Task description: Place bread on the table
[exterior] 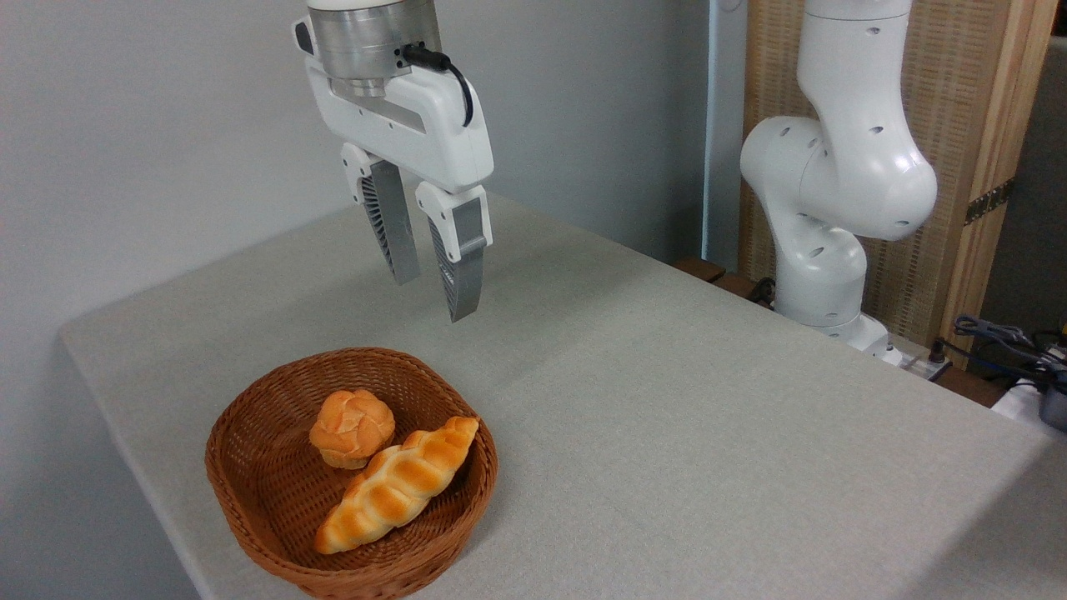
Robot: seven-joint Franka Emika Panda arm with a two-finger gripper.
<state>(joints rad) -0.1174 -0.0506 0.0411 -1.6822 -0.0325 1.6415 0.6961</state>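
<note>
Nearest the camera sits a brown wicker basket (250, 492), placed at the front left part of the table (708, 433). Inside it lies the bread (398, 485), a braided golden-orange loaf with paler grooves. Its long axis runs diagonally: the lower tapered end points toward the front left of the picture, resting near the basket's front wall, and the upper end points toward the back right, leaning against the right-hand rim. The loaf spans most of the basket's width. Just beside it to the upper left, and touching or nearly touching it, is a small round knotted bun (352, 428), also inside the basket.

Above and behind the basket hangs the gripper (429, 287), well clear of the bread and of the table. Its two ribbed grey fingers (460, 267) point downward with a wide gap between them; nothing is held.

Table surface: light grey-beige, cloth-like in texture, flat, with a rounded corner visible at the left. Apart from the basket, no objects rest on the visible cloth.

Room: a plain pale grey wall (125, 125) stands behind the table. At the right rear, the white arm base (834, 208) rises beside a wooden-framed woven panel (967, 125). Dark cables (1000, 337) lie at the far right edge.
</note>
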